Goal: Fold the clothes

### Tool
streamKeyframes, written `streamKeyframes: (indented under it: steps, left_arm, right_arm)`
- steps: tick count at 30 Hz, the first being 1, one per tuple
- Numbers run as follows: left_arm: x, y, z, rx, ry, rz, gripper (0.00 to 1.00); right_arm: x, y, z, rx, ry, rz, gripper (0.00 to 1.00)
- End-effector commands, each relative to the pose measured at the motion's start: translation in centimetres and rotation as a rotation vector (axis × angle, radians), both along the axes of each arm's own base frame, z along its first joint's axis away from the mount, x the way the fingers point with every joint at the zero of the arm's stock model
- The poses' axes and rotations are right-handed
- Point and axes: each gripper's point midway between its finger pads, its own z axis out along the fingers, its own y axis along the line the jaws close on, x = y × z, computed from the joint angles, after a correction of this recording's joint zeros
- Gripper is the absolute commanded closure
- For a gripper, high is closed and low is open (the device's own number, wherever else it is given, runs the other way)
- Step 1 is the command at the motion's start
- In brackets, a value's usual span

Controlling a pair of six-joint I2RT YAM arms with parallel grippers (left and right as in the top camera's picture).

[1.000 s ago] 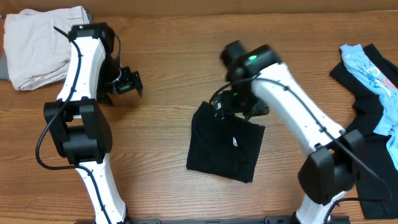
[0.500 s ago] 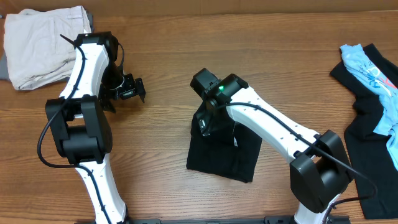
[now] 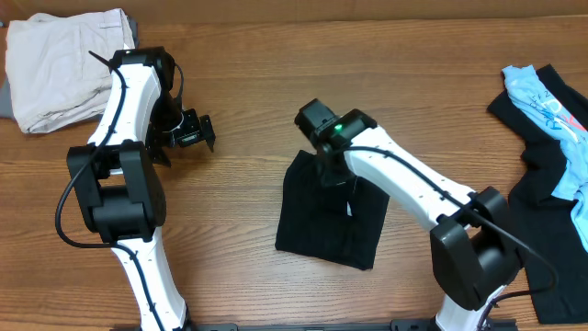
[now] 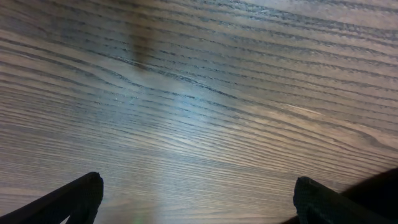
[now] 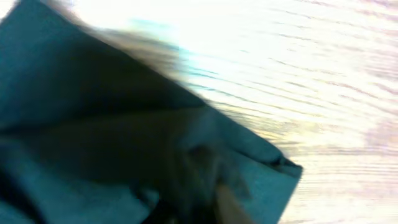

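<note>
- The black garment (image 3: 331, 221) lies folded into a rough rectangle near the middle of the table (image 3: 276, 64), a little to the right and slightly askew to the table's edges. Its small white label (image 3: 347, 210) shows on the upper layer, toward the right side.
- The right gripper (image 3: 329, 173) is down at the garment's top edge, around its middle. The right arm reaches in from the lower right and covers part of the cloth.
- In the right wrist view the black garment (image 5: 112, 143) fills most of the frame, blurred and very near the camera. It shows soft folds, and one corner juts onto the bright wood of the table (image 5: 323, 74).
- The right gripper's jaws are closing and almost shut, but whether any cloth is pinched between them cannot be told. The overhead view hides them under the wrist, and the wrist view is too smeared.
- The left gripper (image 3: 188, 131) hangs over bare wood to the left of the garment, well apart from it, spread wide and holding nothing.
- In the left wrist view its two fingertips (image 4: 81, 196) sit at opposite lower corners, with only wood grain between them.
- A cream pile (image 3: 64, 69) lies bunched in the table's far left corner, behind the left arm.
- At the right edge a light blue printed piece (image 3: 547, 101) lies on top of other black pieces (image 3: 542, 202), which spread down that side near the right arm's base.
</note>
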Motion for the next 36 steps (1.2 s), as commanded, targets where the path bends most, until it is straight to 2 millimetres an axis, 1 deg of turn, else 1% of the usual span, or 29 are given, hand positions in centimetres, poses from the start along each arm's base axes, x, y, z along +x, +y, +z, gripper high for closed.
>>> streamKeyframes:
  steps: [1, 3, 7, 9, 11, 15, 20, 23, 25, 26, 28, 30, 31, 34, 35, 36]
  left_arm:
    - [0.0, -0.1, 0.5, 0.002, -0.013, 0.006, 0.0]
    - [0.0, -0.1, 0.5, 0.003, -0.012, 0.006, 0.0]
    - [0.0, -0.1, 0.5, 0.003, -0.014, 0.006, 0.0]
    - [0.0, -0.1, 0.5, 0.003, -0.014, 0.006, 0.0]
    - [0.0, -0.1, 0.5, 0.003, -0.013, 0.006, 0.0]
    - [0.0, -0.1, 0.5, 0.002, -0.013, 0.006, 0.0]
    - [0.0, -0.1, 0.5, 0.001, -0.014, -0.002, 0.0]
    - [0.0, -0.1, 0.5, -0.001, -0.016, -0.011, 0.0]
    - [0.0, -0.1, 0.5, -0.002, -0.016, -0.012, 0.0]
    - [0.0, -0.1, 0.5, -0.001, -0.016, -0.012, 0.0]
    - [0.1, -0.1, 0.5, -0.002, -0.017, -0.012, 0.0]
    - [0.0, -0.1, 0.5, -0.002, -0.016, -0.012, 0.0]
    - [0.0, -0.1, 0.5, -0.002, -0.016, -0.012, 0.0]
    - [0.0, -0.1, 0.5, -0.002, -0.016, -0.012, 0.0]
    - [0.0, -0.1, 0.5, -0.002, -0.016, -0.013, 0.0]
    - [0.0, -0.1, 0.5, -0.003, -0.017, -0.016, 0.0]
  right_arm:
    - [1.1, -2.1, 1.3, -0.024, -0.054, -0.053, 0.94]
    - [1.2, -3.6, 1.7, -0.062, -0.049, -0.077, 0.95]
    - [0.3, -6.2, 3.1, -0.108, 0.022, -0.131, 0.94]
    - [-0.1, -7.0, 3.3, -0.095, 0.055, -0.176, 0.94]
    - [-0.8, -7.6, 3.1, -0.072, 0.107, -0.208, 0.93]
    - [-1.8, -9.9, 2.0, -0.073, 0.152, -0.344, 0.94]
    - [-3.6, -12.8, -1.0, -0.085, 0.212, -0.48, 0.94]
    - [-5.1, -13.3, -2.9, -0.026, 0.28, -0.544, 0.94]
    - [-5.8, -13.4, -3.5, 0.004, 0.315, -0.574, 0.93]
    - [-6.0, -13.6, -3.6, 0.002, 0.319, -0.596, 0.91]
    - [-6.4, -14.1, -3.3, -0.021, 0.322, -0.64, 0.73]
    - [-6.7, -14.6, -2.6, -0.053, 0.319, -0.688, 0.42]
    - [-6.9, -15.1, -2.1, -0.081, 0.307, -0.723, 0.36]
    - [-7.1, -16.2, 0.1, -0.146, 0.266, -0.789, 0.3]
    - [-7.1, -16.3, 0.9, -0.15, 0.257, -0.799, 0.27]
    - [-7.1, -16.2, 1.9, -0.137, 0.244, -0.798, 0.27]
